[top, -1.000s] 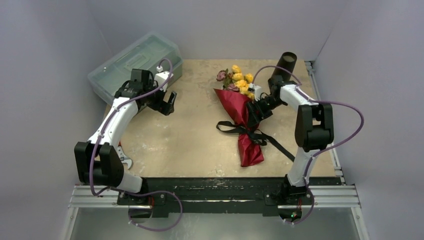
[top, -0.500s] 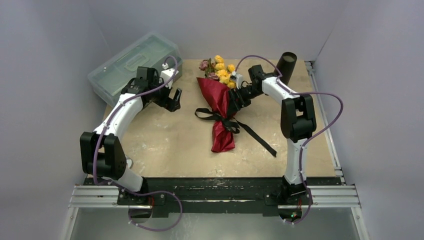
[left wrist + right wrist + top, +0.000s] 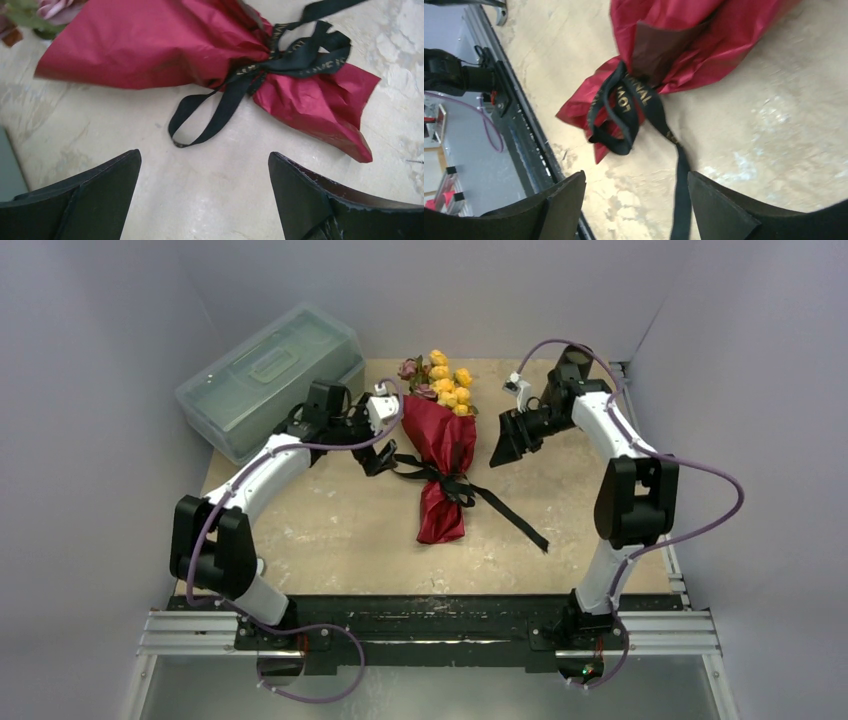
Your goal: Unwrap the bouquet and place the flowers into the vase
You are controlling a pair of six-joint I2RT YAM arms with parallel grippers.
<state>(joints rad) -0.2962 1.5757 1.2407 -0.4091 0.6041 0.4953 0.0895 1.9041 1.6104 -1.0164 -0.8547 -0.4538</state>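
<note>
I've got the L gripper (image 3: pixel 205 155) spread wide w/ nothing between the jaws, well above the table (image 3: pixel 330 530) just left of the bouquet (image 3: pixel 440 445), and a loop of the black ribbon (image 3: pixel 215 120) lies right ahead of its tips. R gripper (image 3: pixel 503 445) is also spread and empty, just right of the bouquet and not touching it. Bouquet lies approx mid-table nearer the far edge, tied, w/ the flowers (image 3: pixel 445 380) toward the far edge and its pinched end toward the near edge; vase (image 3: pixel 578 358) stands at the far-right corner, plastic box (image 3: pixel 270 365) at the far-left corner.
</note>
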